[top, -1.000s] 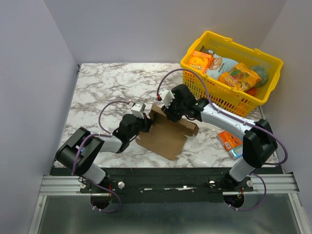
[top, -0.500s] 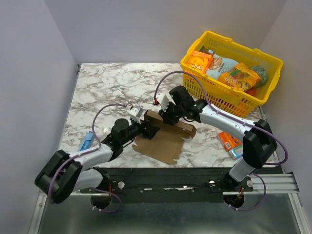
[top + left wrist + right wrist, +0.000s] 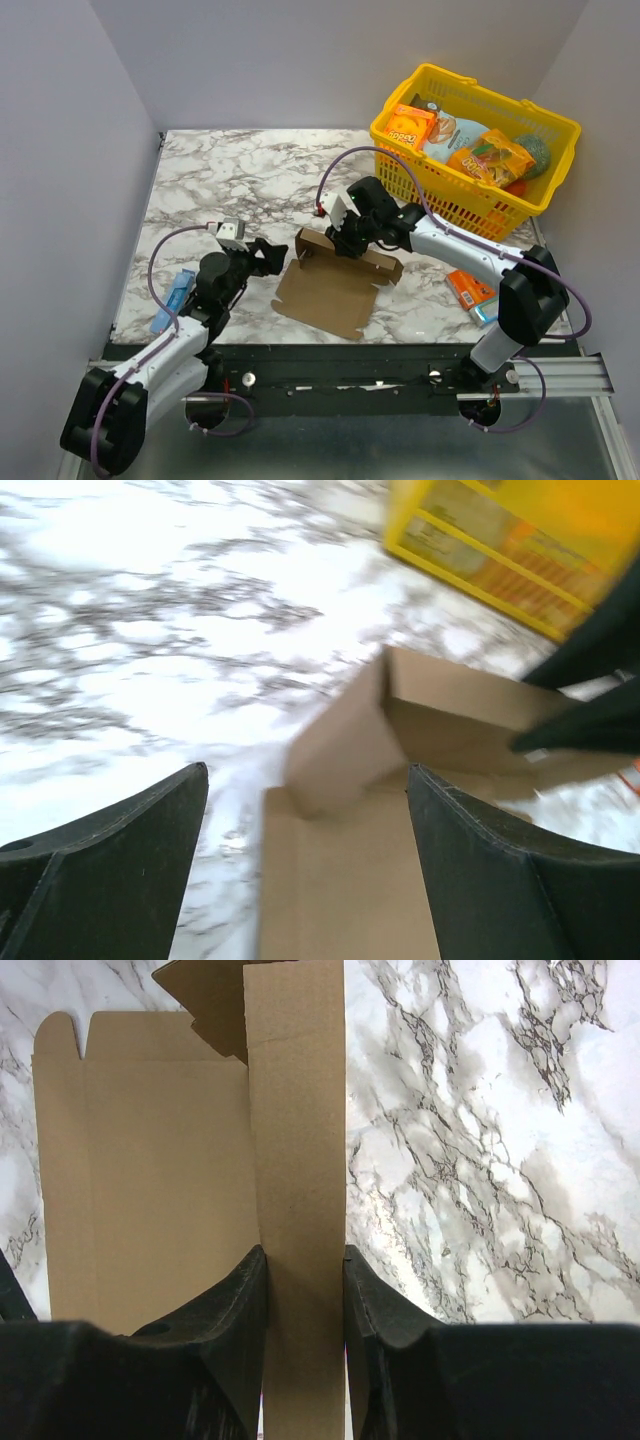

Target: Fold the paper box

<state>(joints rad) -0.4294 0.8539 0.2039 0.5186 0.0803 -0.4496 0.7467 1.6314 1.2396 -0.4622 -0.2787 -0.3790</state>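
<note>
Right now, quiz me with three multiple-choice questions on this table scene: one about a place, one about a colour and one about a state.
1. Where does the yellow basket stand?
A) at the far right corner of the table
B) at the near left corner
C) in the middle

2. What colour is the paper box?
A) white
B) blue
C) brown

3. How do the right jaws stand?
A) open over the basket
B) shut on a flap of the box
C) out of view

Answers:
1 A, the top view shows it at the far right.
2 C, it is plain brown card in every view.
3 B, the right wrist view shows the flap pinched between them.
</note>
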